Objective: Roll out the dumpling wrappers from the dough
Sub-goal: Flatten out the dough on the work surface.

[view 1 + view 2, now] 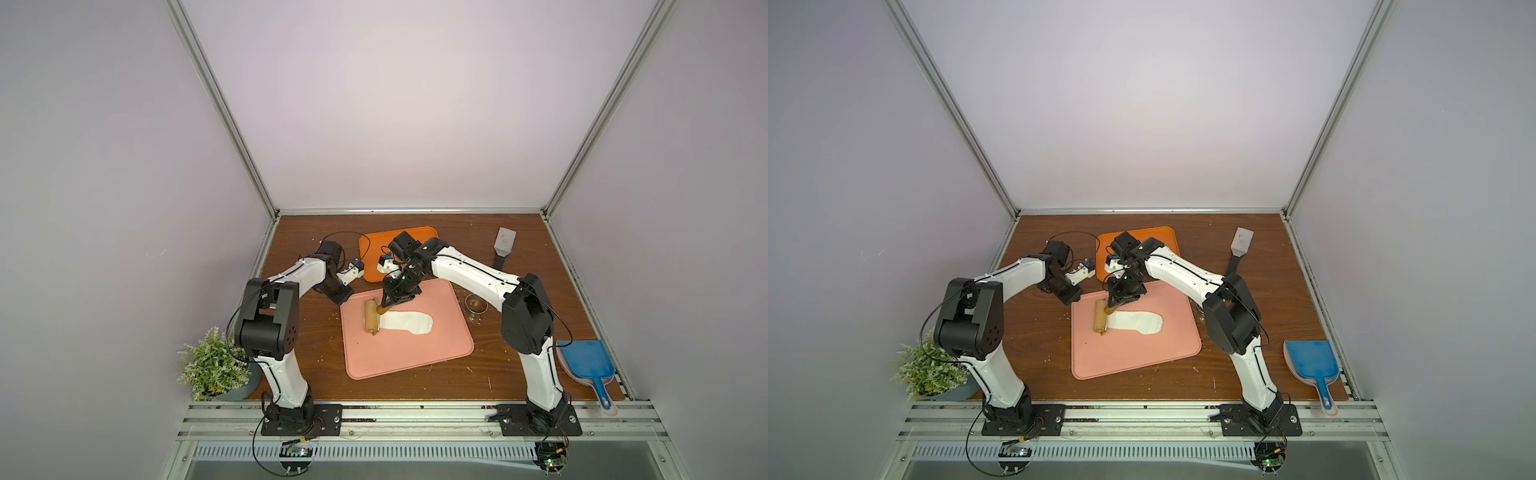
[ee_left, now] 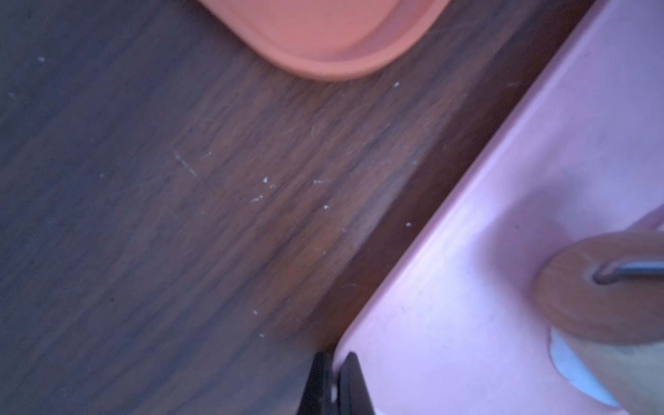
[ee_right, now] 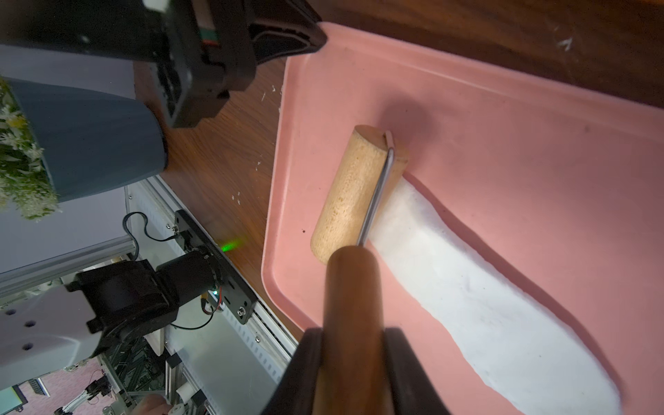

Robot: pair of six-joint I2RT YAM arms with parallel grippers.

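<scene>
Right fingers [image 3: 301, 370] clamp handle of wooden roller [image 3: 359, 194] to flatten white dough sheet [image 3: 485, 305]; left fingers [image 2: 354, 384], together, likely pin far-left corner of pink silicone mat [image 1: 407, 357].

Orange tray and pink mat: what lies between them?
Only a strip of wooden table with a few white crumbs on it. The left wrist view shows it between the orange tray and the pink mat.

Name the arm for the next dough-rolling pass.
Right: the right claw grips the wooden roller by its handle against the white dough sheet; the left claw pinches the pink silicone mat at its corner.
</scene>
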